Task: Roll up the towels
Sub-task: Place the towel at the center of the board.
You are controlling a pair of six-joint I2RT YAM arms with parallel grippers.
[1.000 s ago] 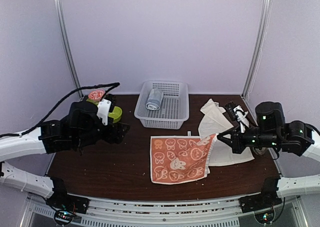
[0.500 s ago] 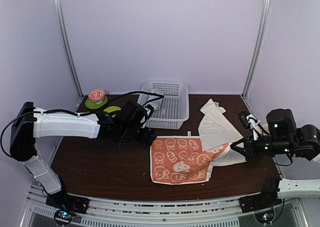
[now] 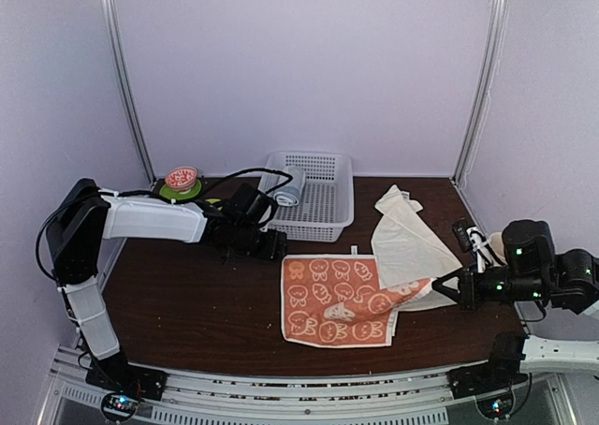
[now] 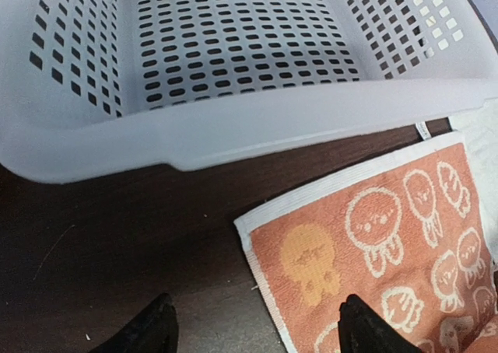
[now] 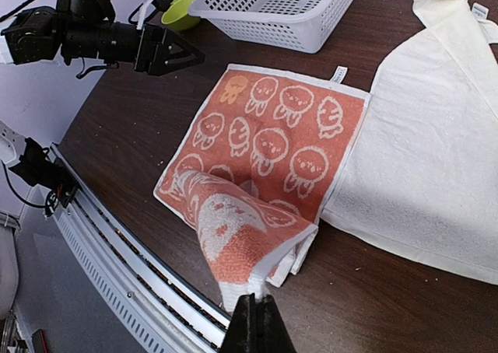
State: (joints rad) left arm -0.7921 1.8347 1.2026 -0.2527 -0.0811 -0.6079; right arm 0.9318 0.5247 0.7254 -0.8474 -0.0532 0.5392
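Plain lilac walls (image 3: 299, 69) are closing in a dark brown worktop (image 3: 187, 303) on three sides, under soft, even light that is casting only faint shadows. The left pole (image 3: 124, 79), slim and silvery, is rising from the worktop's back left corner; the right pole (image 3: 483, 79) is matching it at the back right. A ribbed metal rail (image 3: 299, 399) is running along the near edge.

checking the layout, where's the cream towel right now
Top view, right side: the cream towel lies right of the basket, touching the right edge of the orange towel.
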